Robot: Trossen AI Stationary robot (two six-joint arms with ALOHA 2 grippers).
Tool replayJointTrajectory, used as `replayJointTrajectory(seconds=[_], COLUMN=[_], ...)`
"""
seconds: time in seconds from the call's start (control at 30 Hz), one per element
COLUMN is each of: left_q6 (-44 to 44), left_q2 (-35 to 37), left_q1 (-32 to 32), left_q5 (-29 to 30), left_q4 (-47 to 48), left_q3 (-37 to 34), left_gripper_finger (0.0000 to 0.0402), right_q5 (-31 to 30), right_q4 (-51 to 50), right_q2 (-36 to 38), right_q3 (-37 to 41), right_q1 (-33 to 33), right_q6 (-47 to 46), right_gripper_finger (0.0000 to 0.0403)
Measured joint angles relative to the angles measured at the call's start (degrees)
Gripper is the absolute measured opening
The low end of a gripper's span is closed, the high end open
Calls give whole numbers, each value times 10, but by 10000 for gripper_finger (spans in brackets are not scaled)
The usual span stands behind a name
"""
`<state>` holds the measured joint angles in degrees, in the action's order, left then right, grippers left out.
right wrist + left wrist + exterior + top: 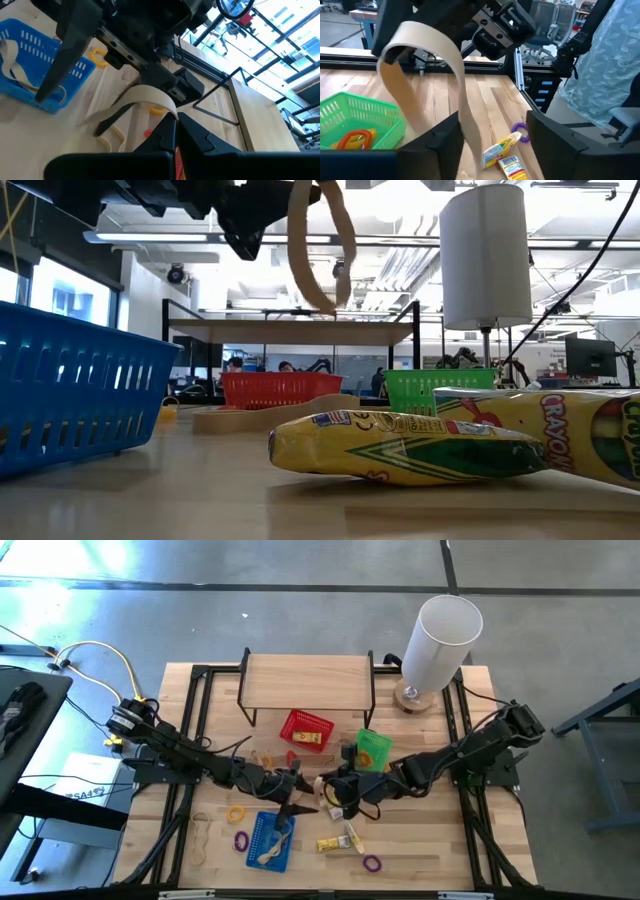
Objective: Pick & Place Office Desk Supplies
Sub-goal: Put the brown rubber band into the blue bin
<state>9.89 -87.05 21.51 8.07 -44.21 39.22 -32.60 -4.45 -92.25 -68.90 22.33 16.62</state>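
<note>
Fingers (162,137) of the right gripper (176,122) are pinched tight on a pale tan band (147,94). The band hangs as a long loop in the air over the middle of the table (430,840), clear of the wood. The left gripper (495,140) meets it there with its fingers (445,142) spread. The band's lower stretch runs between them, close against one finger; whether it touches is unclear.

From the band, the blue basket (262,832) sits just at 7 o'clock with more tan bands (270,852) in it. Two crayon packs (340,839) lie at 5 o'clock, a purple loop (372,863) beyond them near the front edge. At 8 o'clock, a yellow loop (236,812) and another purple loop (241,839) lie on bare wood.

The red basket (300,722) at 12 o'clock holds a yellow block (306,738). The green basket (365,107) at 1 o'clock holds an orange loop (352,137). Behind both stands a wooden shelf (305,680), and a white cylinder (440,640) fills the 2 o'clock corner.
</note>
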Motion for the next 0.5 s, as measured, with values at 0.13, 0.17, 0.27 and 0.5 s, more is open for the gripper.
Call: replayJointTrajectory(seconds=[0.13, 0.17, 0.27, 0.5], left_q6=[0, 0, 10, 6], left_q2=[0, 0, 0, 0], left_q1=[0, 0, 0, 0], left_q5=[0, 1, 1, 1], left_q4=[0, 0, 0, 0], left_q3=[0, 0, 0, 0], left_gripper_finger=[145, 131, 86, 5], right_q5=[0, 0, 4, 15], right_q4=[0, 0, 0, -5], right_q2=[0, 0, 0, 0], right_q3=[0, 0, 0, 0], right_q1=[0, 0, 0, 0], right_q6=[0, 0, 0, -18], right_gripper_finger=[2, 2, 2, 2])
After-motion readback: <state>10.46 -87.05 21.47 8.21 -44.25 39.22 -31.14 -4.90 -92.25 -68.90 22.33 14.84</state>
